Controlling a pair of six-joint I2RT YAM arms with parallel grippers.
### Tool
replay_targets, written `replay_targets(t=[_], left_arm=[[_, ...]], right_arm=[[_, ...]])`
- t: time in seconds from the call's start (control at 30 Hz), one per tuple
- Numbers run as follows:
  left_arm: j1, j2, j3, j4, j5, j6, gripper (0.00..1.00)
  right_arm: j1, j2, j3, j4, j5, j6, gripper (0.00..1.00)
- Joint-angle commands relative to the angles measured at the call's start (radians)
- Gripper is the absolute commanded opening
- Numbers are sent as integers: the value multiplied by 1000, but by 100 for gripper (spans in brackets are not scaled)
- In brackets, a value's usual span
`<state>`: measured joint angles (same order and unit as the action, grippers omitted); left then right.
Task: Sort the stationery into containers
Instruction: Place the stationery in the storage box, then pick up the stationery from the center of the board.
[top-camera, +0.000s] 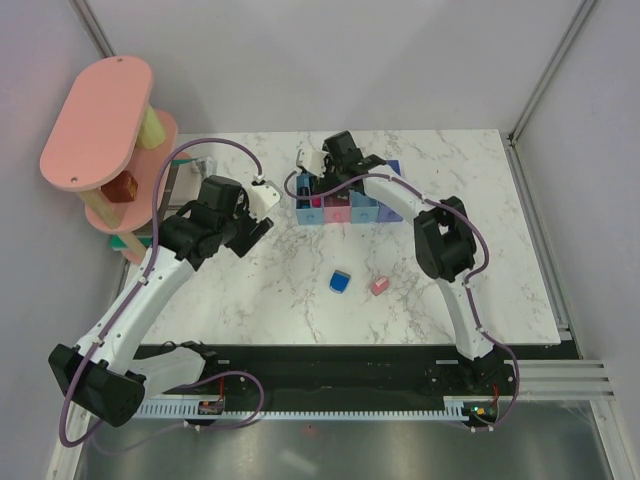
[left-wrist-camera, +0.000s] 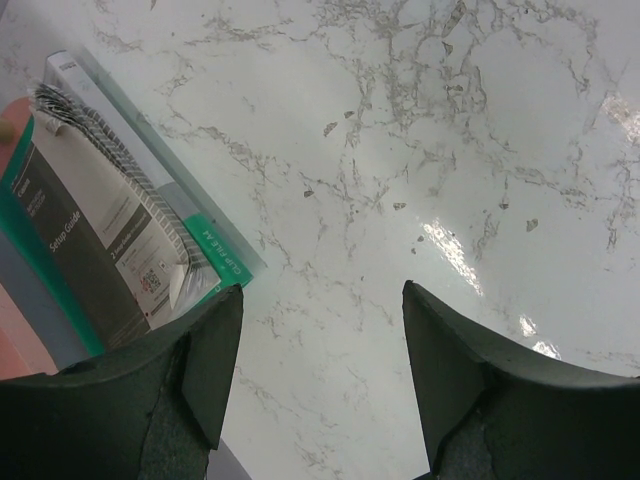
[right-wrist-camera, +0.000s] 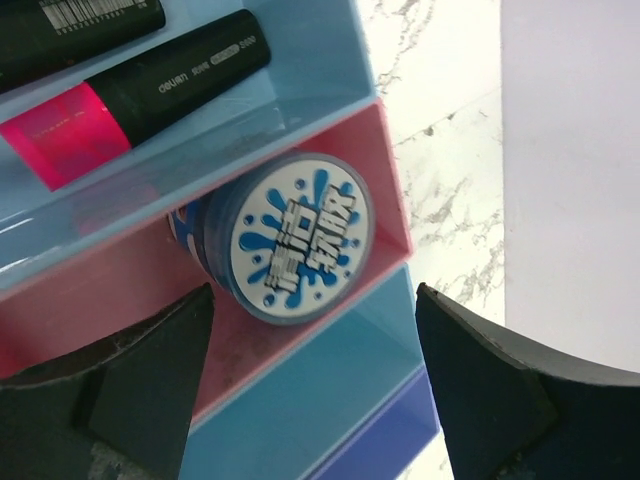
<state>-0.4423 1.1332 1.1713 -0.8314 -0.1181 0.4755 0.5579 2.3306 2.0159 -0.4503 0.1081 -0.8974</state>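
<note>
"Setup Guide" on the grey booklet (left-wrist-camera: 80, 240); "deli" on the pink-capped marker (right-wrist-camera: 180, 70)

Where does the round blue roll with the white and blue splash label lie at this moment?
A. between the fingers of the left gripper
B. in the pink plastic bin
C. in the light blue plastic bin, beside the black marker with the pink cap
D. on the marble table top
B: the right wrist view shows the round blue roll lying inside the pink plastic bin, near its end wall.

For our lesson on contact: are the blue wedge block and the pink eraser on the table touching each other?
Apart. The top view shows the blue wedge block and the pink eraser lying separately, with bare table between them.
</note>
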Motion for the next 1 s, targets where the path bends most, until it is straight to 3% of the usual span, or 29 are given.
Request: replay_targets(t=[0.0,0.1,0.27,0.4,0.47,0.67,0.97], left_arm=[[5,-1,14,6,32,-5,72],[5,0,24,5,46,9,72],[-4,37,50,-15,159,0,72],[-65,114,63,-12,213,-52,71],[-99,173,76,4,215,-75,70],[-168,272,85,75,218,-155,70],[-202,349,67,146,251,-199,70]], right_arm=[[-4,-160,-31,62,27,29,89],[-4,-272,-92,45,9,41,88],[-4,-471,-170,-226,-106,-7,87],[-4,-653,-415,-398,-214,-69,86],[-4,-712,-571,-401,-217,-78,85],[-3,-881,-834,-404,-307,-54,83],[2,-903,-931,-401,-358,-44,82]])
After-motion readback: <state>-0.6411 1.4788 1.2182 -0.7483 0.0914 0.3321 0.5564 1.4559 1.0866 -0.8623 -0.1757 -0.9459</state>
